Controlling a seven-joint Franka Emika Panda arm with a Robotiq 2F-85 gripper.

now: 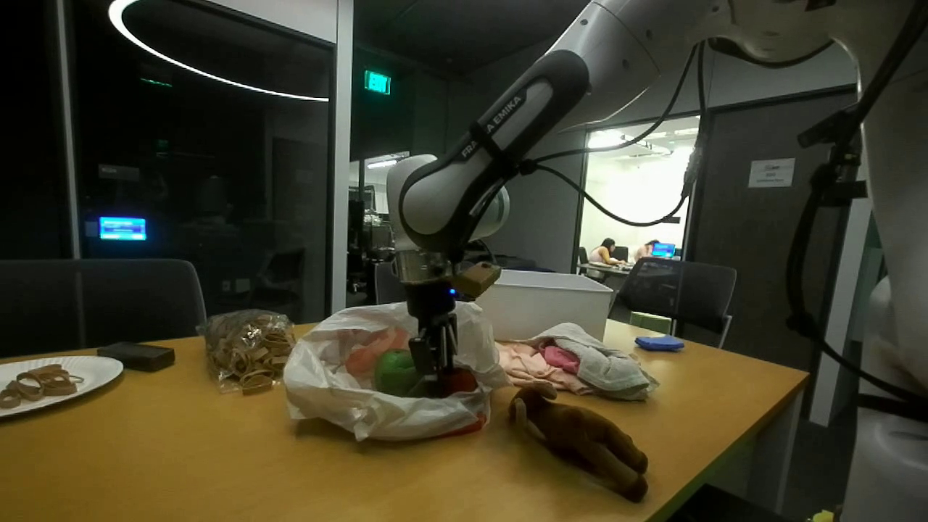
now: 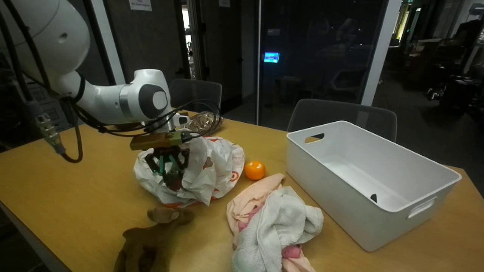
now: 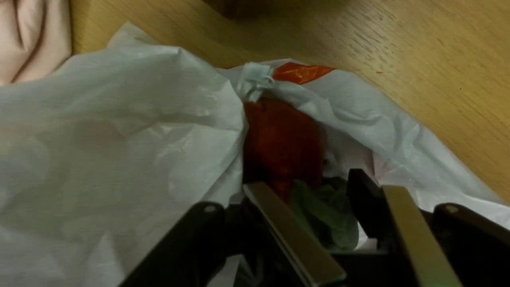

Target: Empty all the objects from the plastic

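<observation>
The white plastic bag [image 1: 341, 417] lies open on the table with its rim crumpled; it also shows in an exterior view [image 2: 227, 156] and the wrist view [image 3: 167, 119]. Inside it, a green round object [image 1: 395, 373] and a red object [image 1: 462, 380] show. In the wrist view the red object [image 3: 283, 139] lies just beyond my fingertips, and a green leafy piece [image 3: 328, 215] lies between the fingers. My gripper [image 3: 305, 183] points down into the bag's mouth, fingers apart, with a gap beside the green piece. It shows in both exterior views [image 1: 437, 366] [image 2: 169, 168]. The bag wall hides other contents.
A brown plush toy [image 1: 580, 435] lies beside the bag. An orange [image 2: 255, 170] and a heap of cloths [image 2: 276, 223] lie between bag and white bin [image 2: 321, 200]. A bag of tan bands [image 1: 246, 355], a paper plate [image 1: 94, 366] and a blue item [image 1: 658, 343] are also there.
</observation>
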